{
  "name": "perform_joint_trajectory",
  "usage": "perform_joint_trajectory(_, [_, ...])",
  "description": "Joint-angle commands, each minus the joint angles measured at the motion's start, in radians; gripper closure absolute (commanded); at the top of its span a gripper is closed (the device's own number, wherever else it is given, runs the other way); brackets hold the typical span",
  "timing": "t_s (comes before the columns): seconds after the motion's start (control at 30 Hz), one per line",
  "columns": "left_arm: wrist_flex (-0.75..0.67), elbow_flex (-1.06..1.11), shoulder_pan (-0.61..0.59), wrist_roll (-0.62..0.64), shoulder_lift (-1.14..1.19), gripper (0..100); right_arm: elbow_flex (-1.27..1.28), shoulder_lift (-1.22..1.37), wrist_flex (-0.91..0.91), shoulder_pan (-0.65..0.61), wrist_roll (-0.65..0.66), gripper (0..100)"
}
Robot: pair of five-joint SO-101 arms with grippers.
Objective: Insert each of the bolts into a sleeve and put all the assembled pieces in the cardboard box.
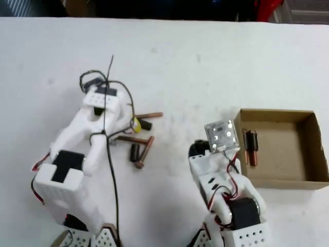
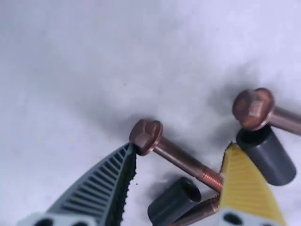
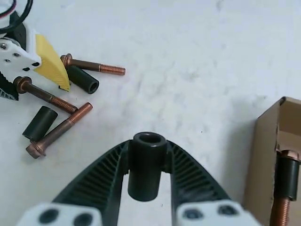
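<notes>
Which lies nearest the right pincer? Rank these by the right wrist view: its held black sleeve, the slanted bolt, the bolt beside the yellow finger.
1. Black sleeve: clamped in the right pincer.
2. Slanted bolt: loose on the table, midway out.
3. Last bolt: beside the yellow finger, farthest off.

In the right wrist view, the cardboard box (image 3: 268, 155) and its bolt (image 3: 281, 213) are cut off.
</notes>
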Motion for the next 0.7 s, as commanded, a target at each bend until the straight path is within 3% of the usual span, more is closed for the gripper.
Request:
perform_joint_trajectory(0.0, [-0.021,-0.044,-0.008,-0.060,-0.012,81,-0.009,-0.015,-0.004,0.007,0.028,98.1])
perform_joint_trajectory(0.13, [-0.021,-0.044,-0.010,-0.126,-0.010,99,-0.008,-0.015,-0.001,0.007,0.029,98.1])
perform_joint_trajectory(0.4, [-0.021,-0.044,-0.010,-0.141,-0.008,83,-0.008,-0.015,0.001,0.007,0.032,98.1])
perform_joint_trajectory(0.67, [-0.017,-0.044,-0.010,-0.144,-0.015,83,-0.008,-0.015,0.001,0.007,0.032,98.1])
